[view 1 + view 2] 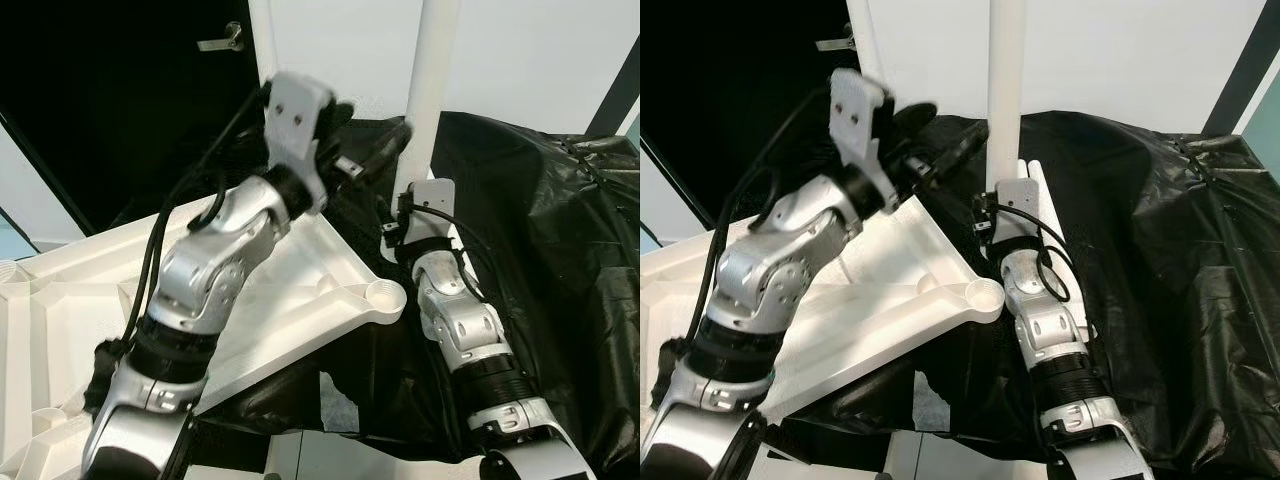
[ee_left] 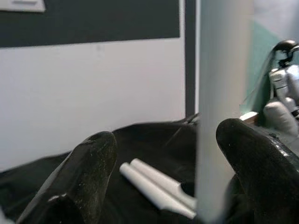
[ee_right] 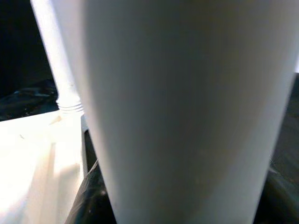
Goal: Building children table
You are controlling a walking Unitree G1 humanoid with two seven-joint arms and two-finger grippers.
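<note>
A white plastic tabletop [image 1: 290, 300] lies upside down on my left, with a round leg socket [image 1: 385, 297] at its near corner. My right gripper [image 1: 422, 178] is shut on a white table leg [image 1: 432, 80] and holds it upright just beyond that socket; the leg [image 3: 187, 112] looms close in the right wrist view. My left gripper [image 1: 375, 150] is raised over the tabletop's far edge and open, its fingers [image 2: 93, 158] just short of the same leg [image 2: 222, 107].
Two loose white legs [image 2: 154, 184] lie side by side on the crumpled black sheet [image 1: 540, 220] that covers the surface to the right. Another leg [image 3: 58, 60] stands at the tabletop's edge, threaded end down. A dark door [image 1: 120, 90] is behind on the left.
</note>
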